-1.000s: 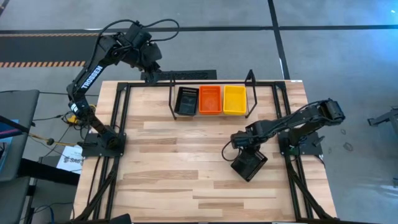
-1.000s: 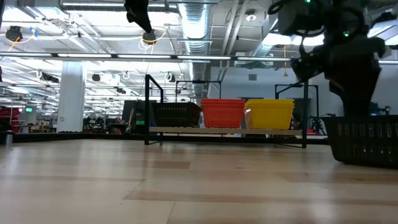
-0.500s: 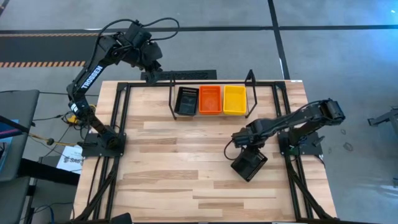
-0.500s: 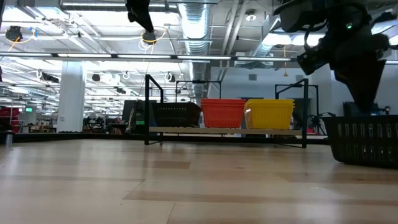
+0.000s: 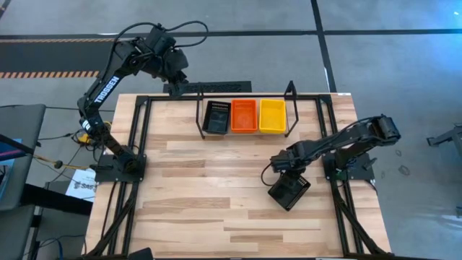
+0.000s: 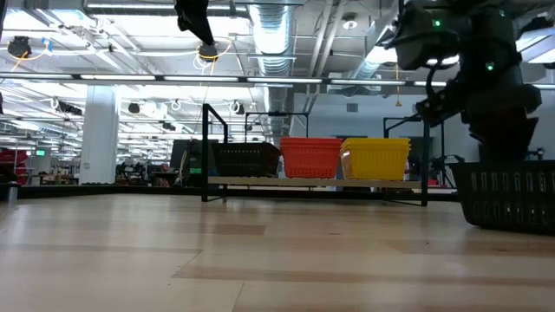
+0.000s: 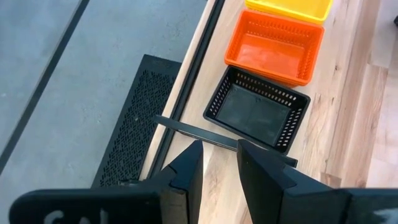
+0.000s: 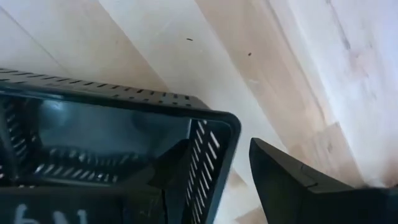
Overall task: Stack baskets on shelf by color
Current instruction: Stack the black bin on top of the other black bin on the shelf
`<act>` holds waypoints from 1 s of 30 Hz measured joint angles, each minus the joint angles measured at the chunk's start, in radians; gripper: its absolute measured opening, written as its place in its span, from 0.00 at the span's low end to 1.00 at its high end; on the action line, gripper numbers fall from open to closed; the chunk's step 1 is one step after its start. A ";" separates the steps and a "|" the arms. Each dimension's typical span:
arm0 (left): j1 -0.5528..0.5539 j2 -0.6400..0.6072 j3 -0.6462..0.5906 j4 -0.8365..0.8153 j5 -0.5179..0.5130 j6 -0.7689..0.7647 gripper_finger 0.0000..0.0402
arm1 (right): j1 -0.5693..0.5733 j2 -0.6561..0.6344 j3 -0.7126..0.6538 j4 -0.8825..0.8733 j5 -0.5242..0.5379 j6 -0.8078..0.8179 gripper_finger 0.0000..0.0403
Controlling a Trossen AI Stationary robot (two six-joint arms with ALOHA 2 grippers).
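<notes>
Since the earlier frames the right gripper (image 5: 284, 175) has shifted slightly along the rim of the loose black plastic mesh basket (image 5: 289, 190), and its body sits a little differently above that basket in the low view; nothing else on the table has changed place.

Right gripper: positioned at the upper edge of the loose black basket, on the right half of the light wooden table (image 5: 209, 195). In the right wrist view its two dark fingers (image 8: 292, 183) straddle one short wall of the basket, one inside and one outside, spread apart with a visible gap to the wall on the outer side. No firm pinch is evident. The basket rests flat on the wood, turned at an angle to the table edges.

Left gripper (image 7: 217, 163): raised behind the far left corner of the table, above the floor. Its fingers stand slightly parted with nothing between them.

Low black metal-rod shelf (image 5: 291, 89): at the far edge of the table, centre. It carries three basket positions side by side, touching: black mesh basket (image 5: 216, 117) on the left, red-orange mesh basket (image 5: 244, 115) in the middle, yellow mesh basket (image 5: 272, 115) on the right. How many baskets each position holds cannot be determined.
</notes>
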 joint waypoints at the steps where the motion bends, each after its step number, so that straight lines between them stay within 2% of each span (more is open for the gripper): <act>1: 0.000 0.000 0.000 0.000 0.000 -0.002 0.22 | 0.000 0.000 -0.009 0.007 -0.002 0.002 0.47; 7: 0.000 0.000 0.000 0.000 0.000 -0.010 0.22 | 0.000 0.000 -0.036 0.028 -0.005 -0.002 0.47; 10: 0.000 0.000 0.000 0.001 0.000 -0.015 0.22 | 0.000 0.000 -0.045 0.037 -0.025 -0.003 0.42; 13: 0.000 0.000 0.000 0.001 0.000 -0.015 0.22 | 0.000 0.000 -0.056 0.059 -0.052 -0.005 0.31; 17: 0.000 0.000 0.000 0.002 0.000 -0.016 0.22 | 0.000 0.000 -0.062 0.072 -0.062 -0.005 0.09; 19: 0.000 0.000 0.000 0.002 -0.001 -0.023 0.22 | -0.001 -0.002 -0.061 0.081 -0.065 -0.008 0.04; 23: 0.000 0.000 0.000 0.003 -0.014 -0.037 0.22 | 0.000 -0.001 -0.061 0.108 -0.074 -0.009 0.05; 30: 0.000 0.000 0.000 0.002 -0.016 -0.037 0.22 | -0.008 -0.001 -0.061 0.147 -0.088 -0.008 0.02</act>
